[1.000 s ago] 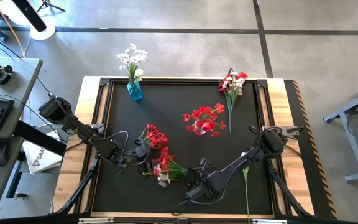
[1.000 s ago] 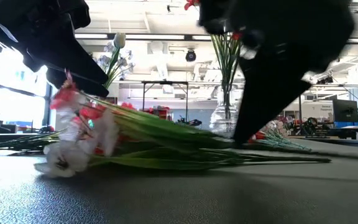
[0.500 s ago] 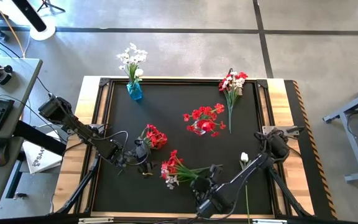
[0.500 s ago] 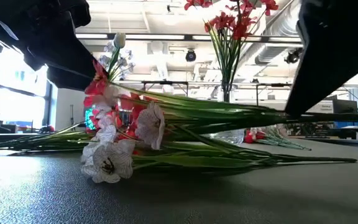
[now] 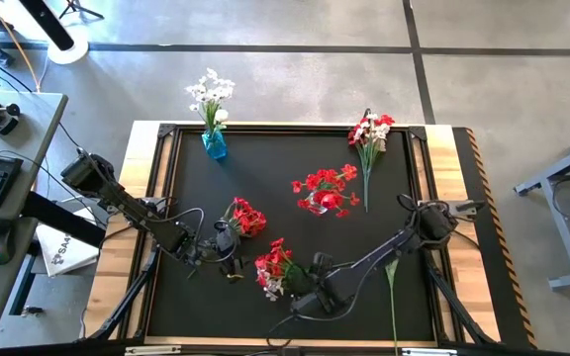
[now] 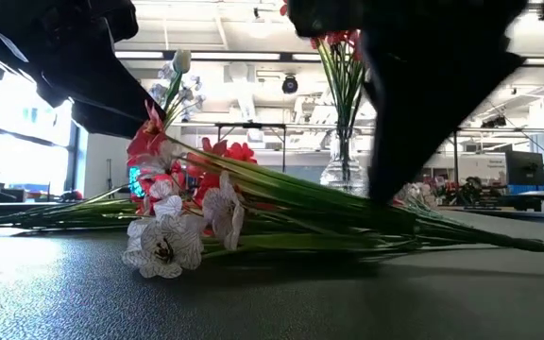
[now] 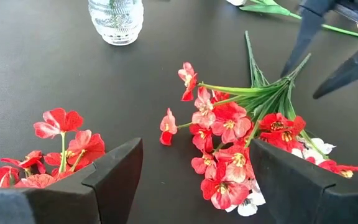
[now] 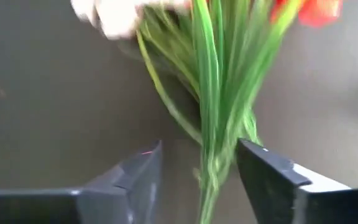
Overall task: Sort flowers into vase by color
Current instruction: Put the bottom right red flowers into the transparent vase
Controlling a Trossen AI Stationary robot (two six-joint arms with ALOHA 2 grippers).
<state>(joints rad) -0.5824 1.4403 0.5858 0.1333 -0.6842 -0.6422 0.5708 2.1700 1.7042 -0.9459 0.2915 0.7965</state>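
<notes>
A mixed bunch of red and white flowers (image 5: 273,269) lies on the black mat near the front, its stems (image 8: 216,93) pointing right. My right gripper (image 5: 310,295) stands over those stems, open, with one finger on each side (image 8: 197,168). My left gripper (image 7: 194,168) waits open just left of the bunch (image 7: 235,134), beside a loose red bunch (image 5: 246,217) lying on the mat. A clear vase (image 5: 325,193) holds red flowers. A blue vase (image 5: 214,146) at the far left holds white ones. My right gripper comes down on the bunch's stem end from above, its open fingers across the stems. The picture is blurred, so I cannot tell whether a finger (image 8: 266,168) touches the stems. The bunch rests on the mat (image 6: 253,203).
Another mixed bunch (image 5: 369,133) lies at the far right corner. A single white flower on a long stem (image 5: 392,282) lies at the near right, under my right arm. The mat has a black frame (image 5: 137,198). A desk with a keyboard stands to the left.
My right gripper went toward the near edge, then came back toward the bunch and tipped. The mixed bunch slid a little to the right. Its blossoms still point left; it lies flat on the mat.
</notes>
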